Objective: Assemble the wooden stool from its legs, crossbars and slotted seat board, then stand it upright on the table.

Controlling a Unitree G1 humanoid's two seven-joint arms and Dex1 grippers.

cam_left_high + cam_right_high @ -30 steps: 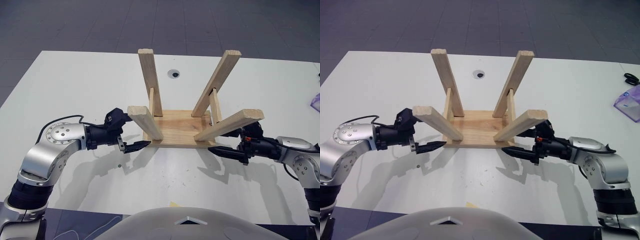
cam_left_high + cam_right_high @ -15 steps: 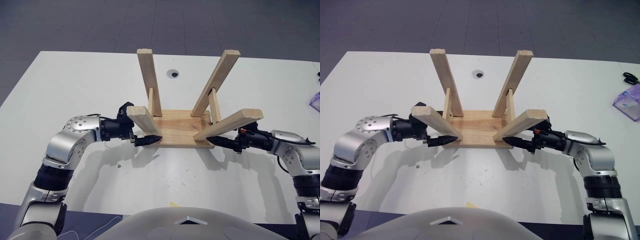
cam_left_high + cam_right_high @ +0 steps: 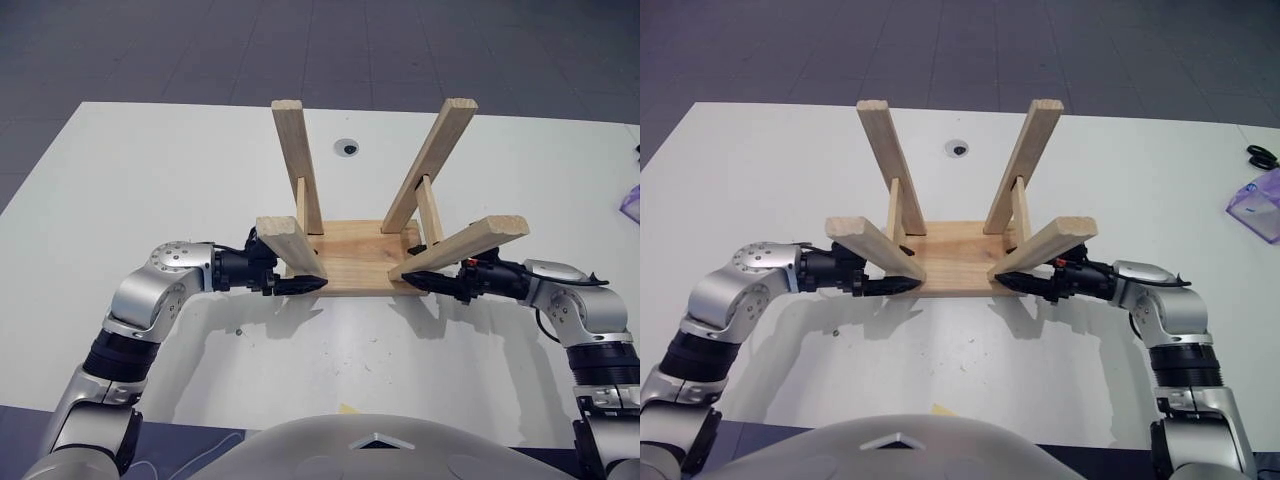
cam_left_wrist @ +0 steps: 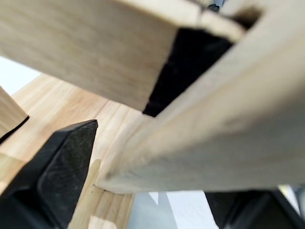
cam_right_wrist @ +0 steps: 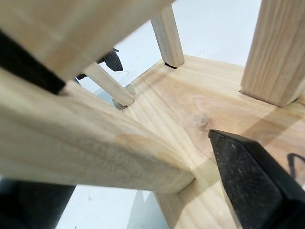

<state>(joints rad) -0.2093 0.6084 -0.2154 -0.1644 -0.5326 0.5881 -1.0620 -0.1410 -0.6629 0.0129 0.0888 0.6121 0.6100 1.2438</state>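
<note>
Four legs up: stool [image 3: 355, 235] sits upside down mid-tabletop [image 3: 150, 160], seat [image 3: 360, 252] flat on the surface, legs splayed outward, thin crossbars [image 3: 303, 205] between each side pair

Left claw [image 3: 300, 284] at the seat's near-left corner, fingers [image 4: 62, 167] parted and straddling the foot of the near-left leg [image 3: 285, 240] where it enters the seat. One finger sits just beside the leg over the seat, the other under the leg's far side. No firm clamp visible

Right claw [image 3: 425, 283] mirrors it at the near-right leg [image 3: 465, 245]. Fingers [image 5: 252, 176] are parted, one above the seat with a small gap to the leg, one below it

Judgement: assembly looks done, flip upright left

Risks:
- legs look only slotted in, so pulling or lifting by them could work a joint loose or pop a leg out of the seat
- the legs slant, so closing fingers may slide along the wood and lose hold
- both holds are on the near side only; the far side could sag and the stool swing or drop mid-turn
- uneven lift between arms could twist the frame and strain the crossbars
- a push without grip would just skid the seat across the tabletop
- far legs could hit an arm during the turn
</note>
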